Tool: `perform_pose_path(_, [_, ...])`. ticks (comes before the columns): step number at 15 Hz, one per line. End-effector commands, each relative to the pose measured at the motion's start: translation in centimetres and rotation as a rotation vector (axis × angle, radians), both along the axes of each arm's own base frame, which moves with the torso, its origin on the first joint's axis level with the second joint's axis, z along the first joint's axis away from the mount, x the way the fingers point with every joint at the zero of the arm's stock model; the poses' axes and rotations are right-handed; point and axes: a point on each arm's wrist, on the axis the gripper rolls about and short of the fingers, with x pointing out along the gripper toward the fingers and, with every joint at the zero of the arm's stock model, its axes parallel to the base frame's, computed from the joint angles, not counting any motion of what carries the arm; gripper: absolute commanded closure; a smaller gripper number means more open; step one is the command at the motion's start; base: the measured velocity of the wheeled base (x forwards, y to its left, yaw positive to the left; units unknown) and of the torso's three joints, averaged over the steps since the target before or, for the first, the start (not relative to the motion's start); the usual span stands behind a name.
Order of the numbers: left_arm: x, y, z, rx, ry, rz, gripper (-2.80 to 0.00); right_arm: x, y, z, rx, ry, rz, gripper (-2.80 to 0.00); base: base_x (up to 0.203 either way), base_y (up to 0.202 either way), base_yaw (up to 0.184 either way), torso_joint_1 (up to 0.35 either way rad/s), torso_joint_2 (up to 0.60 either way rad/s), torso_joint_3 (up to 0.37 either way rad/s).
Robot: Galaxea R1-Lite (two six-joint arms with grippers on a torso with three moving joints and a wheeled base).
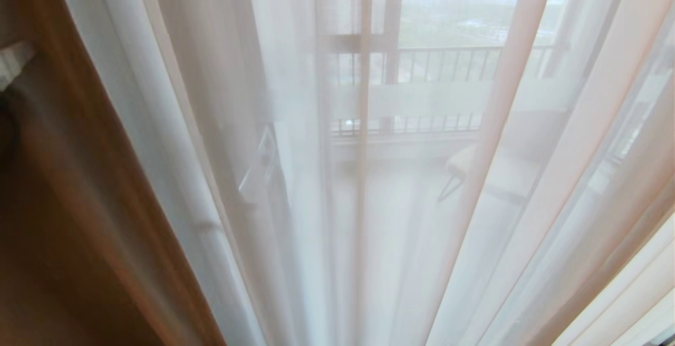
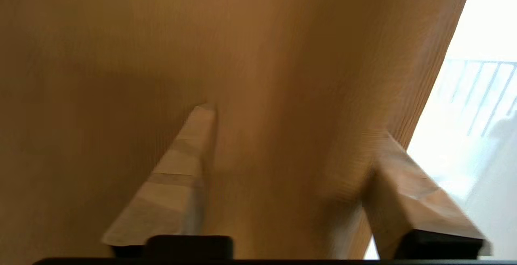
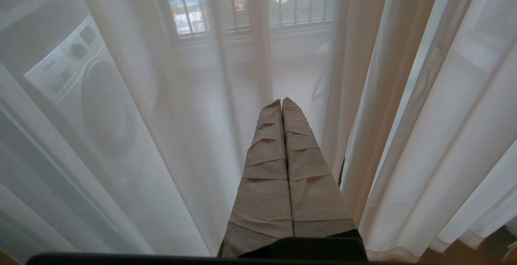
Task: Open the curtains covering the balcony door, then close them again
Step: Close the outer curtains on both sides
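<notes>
Beyond sheer curtains (image 1: pixel 295 124), balcony railing (image 1: pixel 448 61) showed; the left gripper (image 2: pixel 295 123) stood parted, empty, against the heavy drape (image 2: pixel 121 55), soft, best pinched at its edge; right gripper (image 3: pixel 281 102) was closed, empty.

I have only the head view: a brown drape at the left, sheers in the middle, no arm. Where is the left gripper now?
Observer: The left gripper faces the heavy drape close to its edge, jaws apart.
Operator: And the right one?
Observer: The right gripper points at the sheer, jaws shut on nothing.
Operator: What stands behind that sheer?
Observer: A washing machine shows through it.
</notes>
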Motion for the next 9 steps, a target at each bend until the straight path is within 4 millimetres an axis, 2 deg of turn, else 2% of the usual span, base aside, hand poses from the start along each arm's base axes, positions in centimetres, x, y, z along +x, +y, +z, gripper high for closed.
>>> perform_pose_path(1, [-3.1,-0.6,-1.3,-0.002,-0.013,0.002,-2.80,0.0,0.0,0.0,0.000,0.000,0.000,0.00,0.000,0.000,0.000,0.000,0.00,0.000])
perform_pose_path(4, [-6.3,-1.2,-3.6,-0.003,-0.012,-0.004,-2.80,0.0,0.0,0.0,0.000,0.001,0.000,0.00,0.000,0.000,0.000,0.000,0.00,0.000])
perform_pose_path(9, [-10.9,-2.2,-6.1,0.004,-0.028,-0.029,-2.80,0.0,0.0,0.0,0.000,0.000,0.000,0.00,0.000,0.000,0.000,0.000,0.00,0.000])
